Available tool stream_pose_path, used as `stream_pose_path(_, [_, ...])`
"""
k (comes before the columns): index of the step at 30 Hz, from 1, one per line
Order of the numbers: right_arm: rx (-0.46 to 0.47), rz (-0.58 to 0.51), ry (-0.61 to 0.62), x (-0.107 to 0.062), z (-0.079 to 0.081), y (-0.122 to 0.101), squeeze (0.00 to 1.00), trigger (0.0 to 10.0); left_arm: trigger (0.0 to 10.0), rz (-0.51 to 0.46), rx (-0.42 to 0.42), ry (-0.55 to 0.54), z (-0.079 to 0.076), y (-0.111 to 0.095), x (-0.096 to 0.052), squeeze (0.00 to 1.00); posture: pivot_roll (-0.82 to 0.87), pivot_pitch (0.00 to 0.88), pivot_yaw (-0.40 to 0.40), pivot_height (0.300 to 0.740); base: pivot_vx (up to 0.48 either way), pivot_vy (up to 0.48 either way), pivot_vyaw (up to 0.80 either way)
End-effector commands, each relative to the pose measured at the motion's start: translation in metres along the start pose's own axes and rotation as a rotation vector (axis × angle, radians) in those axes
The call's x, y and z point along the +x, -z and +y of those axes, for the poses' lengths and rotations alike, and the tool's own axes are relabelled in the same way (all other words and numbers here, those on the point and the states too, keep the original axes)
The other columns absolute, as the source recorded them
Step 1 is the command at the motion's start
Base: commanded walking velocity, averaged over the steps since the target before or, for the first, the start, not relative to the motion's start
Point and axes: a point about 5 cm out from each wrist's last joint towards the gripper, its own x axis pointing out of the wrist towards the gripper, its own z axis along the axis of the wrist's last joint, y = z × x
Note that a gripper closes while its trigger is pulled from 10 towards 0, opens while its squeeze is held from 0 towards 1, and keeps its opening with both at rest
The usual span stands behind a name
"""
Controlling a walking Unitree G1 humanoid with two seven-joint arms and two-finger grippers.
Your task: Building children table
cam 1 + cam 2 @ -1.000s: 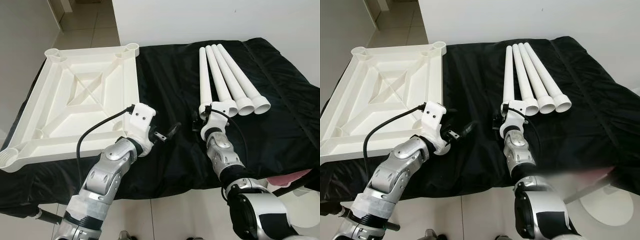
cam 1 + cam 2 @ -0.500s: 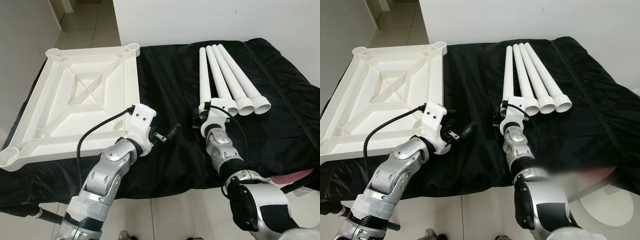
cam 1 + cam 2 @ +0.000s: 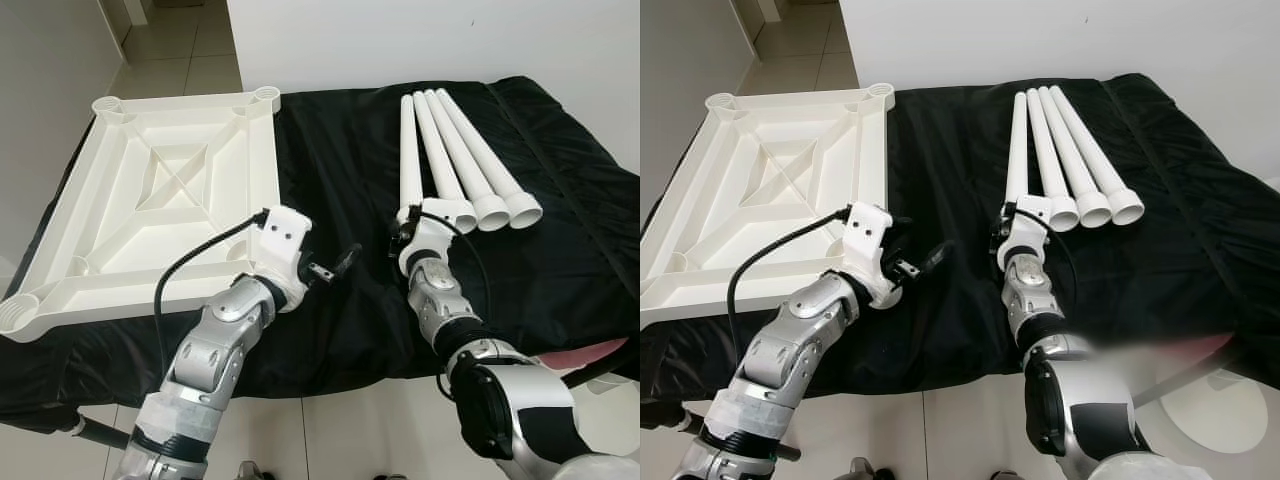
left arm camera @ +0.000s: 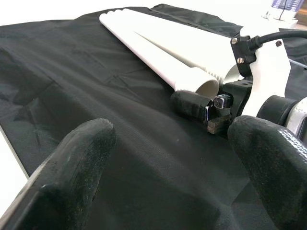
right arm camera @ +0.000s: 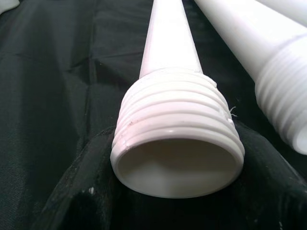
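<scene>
- A surface [image 3: 330, 170] draped in black cloth fills mid-frame, with tiled floor at the upper left and a white wall behind.
- The upturned white tabletop [image 3: 160, 200] lies at the left; four white legs [image 3: 455, 150] lie side by side at the upper right, threaded ends toward the robot.
- The right gripper [image 3: 408, 222] sits at the threaded end of the leftmost leg [image 3: 408, 140], whose long axis runs straight away from it; its fingers flank the thread, closure unclear.
- The left gripper [image 3: 338, 266] hovers mid-cloth, spread wide and empty, pointing toward the legs.
</scene>
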Motion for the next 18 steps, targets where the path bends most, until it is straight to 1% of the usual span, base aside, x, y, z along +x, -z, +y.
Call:
stream_pose_path(1, [-0.053, -0.043, -0.036, -0.002, 0.005, 0.0, 0.0, 10.0, 10.0, 0.01, 0.005, -0.067, 0.006, 0.001, -0.001, 0.0, 0.01, 0.12, 0.065, 0.74, 0.0, 0.0, 0.0])
stream_pose_path(4, [-0.076, -0.07, -0.048, -0.003, 0.005, -0.002, 0.0, 10.0, 10.0, 0.01, 0.005, -0.073, 0.007, 0.001, -0.001, 0.0, 0.01, 0.12, 0.065, 0.74, 0.0, 0.0, 0.0])
stream_pose_path(6, [-0.083, -0.085, -0.048, -0.005, 0.005, -0.001, 0.0, 10.0, 10.0, 0.009, 0.002, -0.078, 0.008, 0.001, 0.0, 0.0, -0.01, 0.115, 0.063, 0.74, 0.0, 0.0, 0.0])
stream_pose_path(8, [-0.11, -0.095, -0.053, -0.008, 0.006, 0.003, 0.0, 10.0, 10.0, 0.008, 0.002, -0.081, 0.008, 0.0, 0.001, 0.0, -0.01, 0.115, 0.063, 0.74, 0.0, 0.0, 0.0])
stream_pose_path(10, [-0.068, -0.064, -0.063, -0.011, 0.007, 0.011, 0.0, 10.0, 10.0, 0.005, 0.002, -0.08, 0.007, 0.0, 0.002, 0.0, -0.01, 0.112, 0.06, 0.74, 0.0, 0.0, 0.0])
stream_pose_path(11, [-0.068, -0.064, -0.063, -0.011, 0.007, 0.011, 0.0, 10.0, 10.0, 0.005, 0.002, -0.08, 0.007, 0.0, 0.002, 0.0, -0.01, 0.112, 0.06, 0.74, 0.0, 0.0, 0.0])
stream_pose_path(12, [-0.064, -0.062, -0.065, -0.013, 0.008, 0.014, 1.0, 10.0, 10.0, 0.004, 0.001, -0.079, 0.007, 0.0, 0.002, 0.0, -0.01, 0.112, 0.06, 0.74, 0.0, 0.0, 0.0])
stream_pose_path(13, [-0.075, -0.074, -0.07, -0.018, 0.01, 0.019, 1.0, 10.0, 10.0, 0.004, 0.003, -0.08, 0.007, 0.001, 0.004, 0.0, -0.02, 0.11, 0.058, 0.74, 0.0, 0.0, 0.0])
stream_pose_path(18, [-0.079, -0.096, -0.069, -0.021, 0.01, 0.021, 1.0, 10.0, 10.0, 0.001, 0.0, -0.08, 0.007, 0.0, 0.005, 0.0, -0.02, 0.111, 0.057, 0.74, 0.0, 0.0, 0.0])
